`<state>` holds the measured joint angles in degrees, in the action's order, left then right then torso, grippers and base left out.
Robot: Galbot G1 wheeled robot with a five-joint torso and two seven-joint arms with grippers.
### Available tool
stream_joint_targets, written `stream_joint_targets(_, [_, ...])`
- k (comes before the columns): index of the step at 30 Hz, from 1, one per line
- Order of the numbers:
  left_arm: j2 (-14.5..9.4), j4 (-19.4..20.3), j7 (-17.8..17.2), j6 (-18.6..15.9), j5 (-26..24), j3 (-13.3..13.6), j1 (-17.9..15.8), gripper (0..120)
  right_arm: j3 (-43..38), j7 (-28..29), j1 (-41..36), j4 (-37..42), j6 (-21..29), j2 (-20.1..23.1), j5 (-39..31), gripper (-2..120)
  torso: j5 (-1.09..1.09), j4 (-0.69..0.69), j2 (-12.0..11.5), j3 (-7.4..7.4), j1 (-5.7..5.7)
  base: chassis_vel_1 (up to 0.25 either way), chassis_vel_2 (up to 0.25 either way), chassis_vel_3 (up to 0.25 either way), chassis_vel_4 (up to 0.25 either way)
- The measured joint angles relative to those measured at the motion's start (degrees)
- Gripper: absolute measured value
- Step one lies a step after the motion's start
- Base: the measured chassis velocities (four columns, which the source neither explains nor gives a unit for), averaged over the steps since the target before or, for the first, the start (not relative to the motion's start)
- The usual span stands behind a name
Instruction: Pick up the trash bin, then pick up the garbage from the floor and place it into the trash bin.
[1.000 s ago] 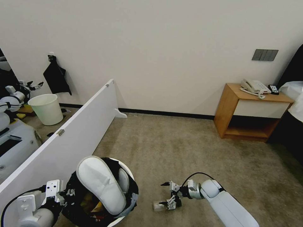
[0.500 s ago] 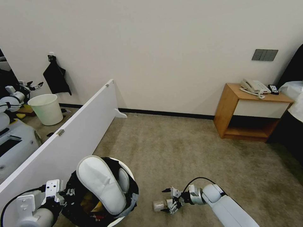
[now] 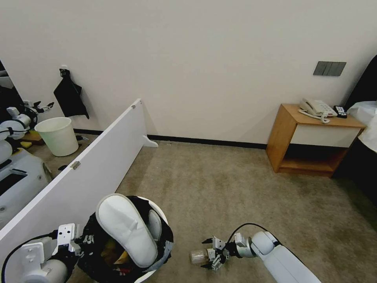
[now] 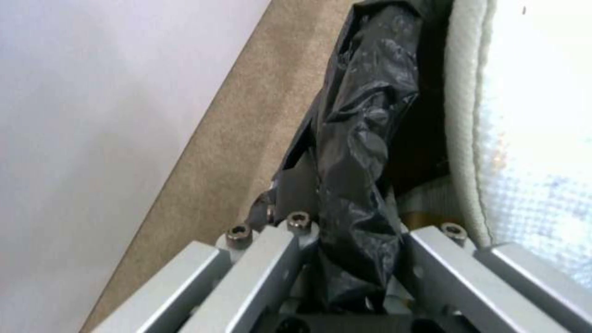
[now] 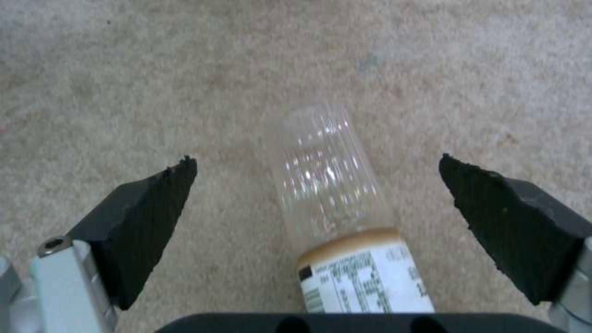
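While left gripper clamps trash bin liner rim, we note right gripper spread wide, straddling clear bottle lying on carpet.

Even soft light, blurry wrist views

I stand in a hotel-style bedroom: carpeted floor, wooden nightstand with corded phone (remote beside it), bed edge.

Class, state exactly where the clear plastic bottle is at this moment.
The bottle lies on its side on the carpet, low in the head view, between the open pads of the right claw and right of the trash bin.
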<state>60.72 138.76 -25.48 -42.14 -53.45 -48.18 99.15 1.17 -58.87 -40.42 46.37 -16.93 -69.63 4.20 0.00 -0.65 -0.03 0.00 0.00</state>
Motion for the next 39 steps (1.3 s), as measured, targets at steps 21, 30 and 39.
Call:
stream_joint_targets(21, [0.1,0.5,0.0,0.0,0.0,0.0,0.5,2,-0.9,2.0,-0.5,-1.8,0.8,-0.9,2.6,100,0.0,0.0,0.0,0.0,0.0,0.0,0.0,0.0,0.0])
stream_joint_targets(30, [0.1,0.8,0.0,0.0,0.0,-0.1,0.6,2,-1.0,3.0,-1.5,-1.9,1.7,0.4,2.3,100,0.0,0.0,0.0,0.0,0.0,0.0,0.0,0.0,0.0])
stream_joint_targets(39, [0.0,0.8,0.0,0.0,0.0,-0.1,0.6,2,-0.7,3.0,-2.0,-1.8,3.2,1.2,1.7,100,0.0,0.0,0.0,0.0,0.0,0.0,0.0,0.0,0.0])
